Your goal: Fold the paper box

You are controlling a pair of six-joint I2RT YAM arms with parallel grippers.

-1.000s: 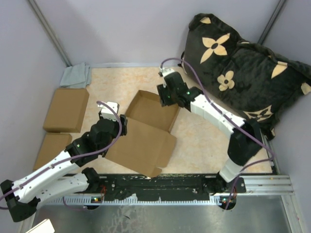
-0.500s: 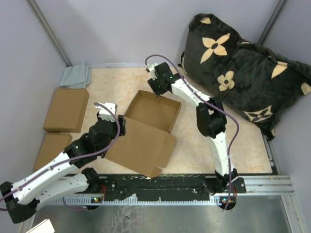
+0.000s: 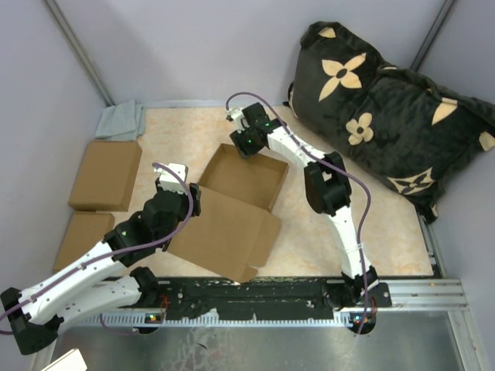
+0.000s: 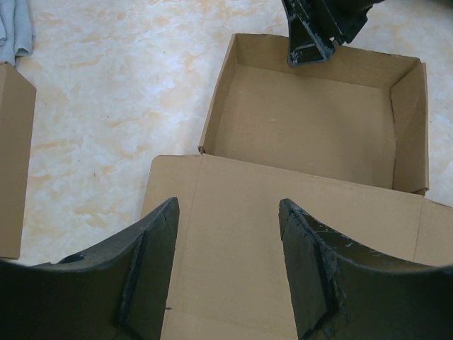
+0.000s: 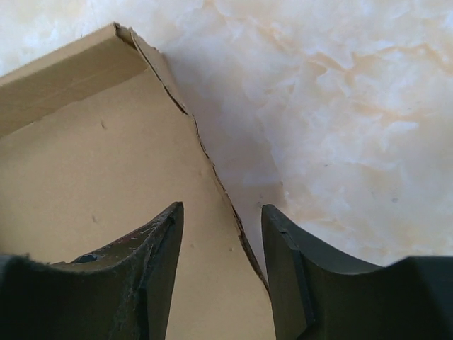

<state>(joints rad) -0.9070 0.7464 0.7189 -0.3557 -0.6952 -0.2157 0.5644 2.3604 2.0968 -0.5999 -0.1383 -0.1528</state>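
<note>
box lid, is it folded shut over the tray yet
No, the lid lies flat beside the tray, whose bare floor shows from above.

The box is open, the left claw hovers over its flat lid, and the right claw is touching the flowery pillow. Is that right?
Not quite. The right claw isn't touching the pillow: the right wrist view shows its jaws either side of the far wall of the paper box. The left claw does hover over the flat lid.

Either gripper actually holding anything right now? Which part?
Nothing is gripped. The right gripper straddles the rim of the far wall of the paper box, jaws open with gaps either side. The left gripper hangs open over its lid.
</note>
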